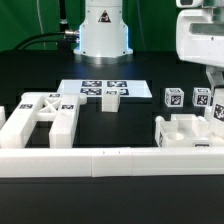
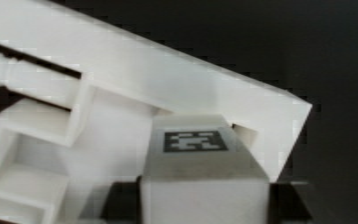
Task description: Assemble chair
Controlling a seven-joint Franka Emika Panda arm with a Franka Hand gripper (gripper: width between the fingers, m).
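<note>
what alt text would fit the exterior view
The robot's tool grips a tagged leg at the exterior view's right, beside a white chair panel on a black table. A cross-braced frame lies at that view's left, the marker board in the middle, a long rail in front.

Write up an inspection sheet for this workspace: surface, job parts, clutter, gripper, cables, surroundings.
surface: black table; the marker board lies flat mid-table, and a long white rail runs along the near edge.
job's things: cross-braced frame at the exterior view's left; blocky panel part at its right, with a small tagged block and a second tagged block behind it; a loose block by the marker board.
clutter: nothing seen.
grippers: gripper appears closed on a tagged white leg.
cables: dark cable behind the robot base.
surroundings: dark green backdrop.
</note>
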